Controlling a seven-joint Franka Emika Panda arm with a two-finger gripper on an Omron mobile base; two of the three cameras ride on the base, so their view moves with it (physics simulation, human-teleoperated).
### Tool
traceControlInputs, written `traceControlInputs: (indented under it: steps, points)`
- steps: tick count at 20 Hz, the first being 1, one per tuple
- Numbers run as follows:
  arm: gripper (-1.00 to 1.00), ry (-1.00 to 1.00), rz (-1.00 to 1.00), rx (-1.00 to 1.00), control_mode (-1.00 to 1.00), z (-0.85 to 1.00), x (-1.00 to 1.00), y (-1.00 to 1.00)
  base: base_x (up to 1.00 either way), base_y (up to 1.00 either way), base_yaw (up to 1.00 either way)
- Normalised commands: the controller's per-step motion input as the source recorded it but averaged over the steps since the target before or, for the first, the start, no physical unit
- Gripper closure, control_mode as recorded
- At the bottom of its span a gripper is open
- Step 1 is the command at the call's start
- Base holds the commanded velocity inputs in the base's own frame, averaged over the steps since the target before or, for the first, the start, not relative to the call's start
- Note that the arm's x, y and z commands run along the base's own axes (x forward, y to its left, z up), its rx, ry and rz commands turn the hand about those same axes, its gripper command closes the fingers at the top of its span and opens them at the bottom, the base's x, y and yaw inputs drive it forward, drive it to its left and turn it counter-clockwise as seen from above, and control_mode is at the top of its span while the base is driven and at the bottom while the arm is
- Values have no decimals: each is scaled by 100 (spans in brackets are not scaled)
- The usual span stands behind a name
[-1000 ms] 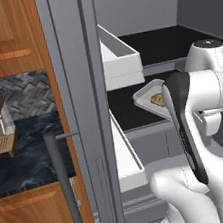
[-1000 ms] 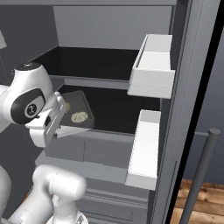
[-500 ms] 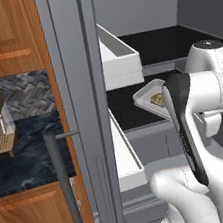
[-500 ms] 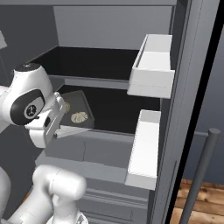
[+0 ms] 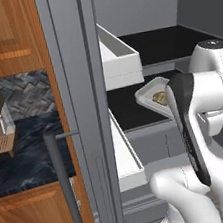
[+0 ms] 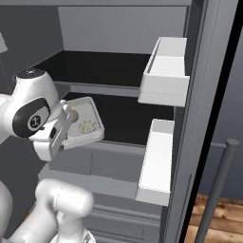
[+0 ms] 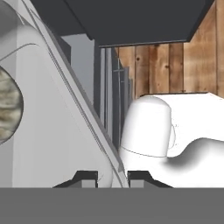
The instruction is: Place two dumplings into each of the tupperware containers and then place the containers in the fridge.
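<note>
White tupperware container (image 6: 83,122) pinched by its rim in my tool (image 7: 112,177), held at the mouth of the open fridge (image 6: 114,71).

My tool is closed on the near rim of the tray: in the hand view the thin white edge runs right down between my two dark tips, with the tray spreading up and to the left of them. In it I can see two dumplings (image 6: 87,126), one near its middle and one toward the near rim. It hangs just above the front edge of the middle shelf (image 6: 128,116), slightly tilted. As I judge it, the risk lies in that thin edge grip: tilt further and the dumplings could roll out, or the tray could slip or catch the shelf's front edge as I push it inward.
</note>
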Motion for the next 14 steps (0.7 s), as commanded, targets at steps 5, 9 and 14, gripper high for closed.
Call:
traceControlInputs:
  steps: [5,9,14]
  points:
    - [100,-46,0,5,-100,27,-17,-22,0,0,0]
    - [100,-36,2,7,-100,49,1,-1,0,0,0]
    - [100,-9,2,4,-100,59,24,0,0,0,0]
